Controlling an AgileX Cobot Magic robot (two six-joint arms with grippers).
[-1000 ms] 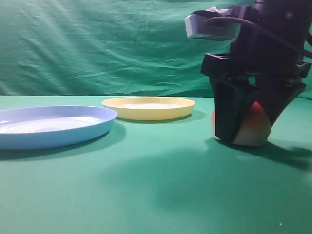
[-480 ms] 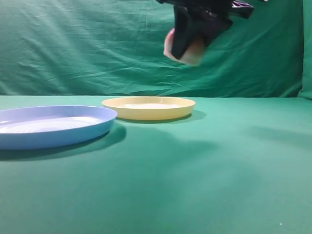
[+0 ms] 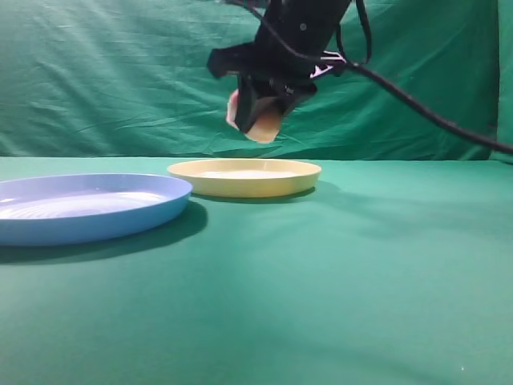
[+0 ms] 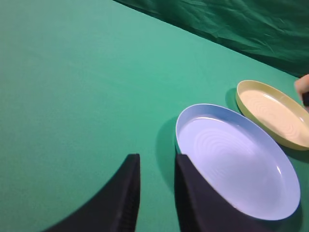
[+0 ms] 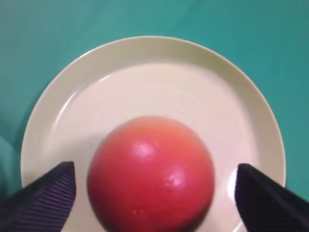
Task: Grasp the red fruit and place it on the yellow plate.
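Right end effector (image 3: 258, 112): raised in the air above the bench, jaws closed on the red fruit (image 3: 255, 122), its dark fingers (image 5: 46, 198) ridged on their inner faces and set against either side of the fruit. Red fruit, wrist view (image 5: 151, 174): smooth, deep red dome seen from above, centred over the yellow plate (image 5: 231, 106), well clear of its surface in the exterior view. Yellow plate (image 3: 244, 177): shallow, round, low raised rim, nothing lying in it; its rim shows beyond the fruit and on both sides of it in the wrist view, widest toward the far side. A black cable (image 3: 433, 120) trails from the right arm toward the right edge of the exterior view. Left end effector (image 4: 154, 193): low at the bottom of its own camera view, two dark fingers (image 4: 126, 193) with a narrow strip of cloth showing between them, gripping nothing. Light blue plate (image 4: 236, 159): shallow, round, concentric ridges on its floor, holding nothing, just ahead of the left end effector; its far rim lies just beside the near rim of the yellow plate (image 4: 275, 111), with a thin gap in the left wrist view. In the exterior view the blue plate (image 3: 80, 208) sits left and nearer. Bench (image 3: 321, 281): covered in green cloth, open on the near and right sides. Backdrop (image 3: 120, 72): creased green cloth behind the bench.
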